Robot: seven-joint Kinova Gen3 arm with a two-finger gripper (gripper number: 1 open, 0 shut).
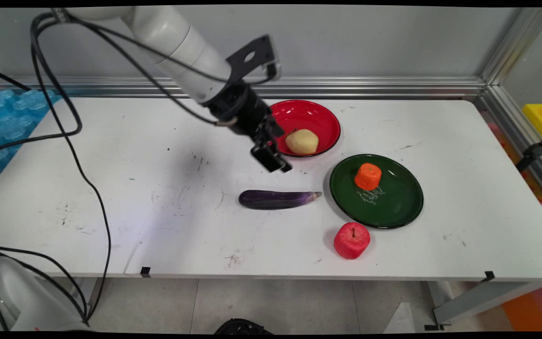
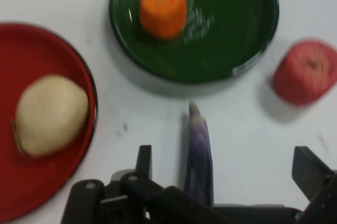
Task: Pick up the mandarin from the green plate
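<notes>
Eggplant (image 1: 275,199) lies bare on the table (image 1: 111,188), a little right of its middle, long body running left to right with the stem end pointing right toward the green plate (image 1: 393,212). Nearer than the eggplant and to its right, the apple (image 1: 351,240) stands alone close to the near edge, just off the plate's near rim. On the plate sits an orange fruit (image 1: 368,176), toward the plate's far left side. The gripper (image 1: 273,157) hangs above the table just beyond the eggplant, tilted down and to the right. Its fingers stand wide apart and hold nothing. In the hand view the eggplant lies between them, running away from the hand, so the fingers flank its narrow width. Judging by its look, the skin is smooth and the body round, so a pinch well off the middle would likely let it roll or swing; the thick middle seems the steadier place. Farthest, just right of the gripper, is the red bowl (image 1: 308,115) with a pear (image 1: 302,141) inside.
</notes>
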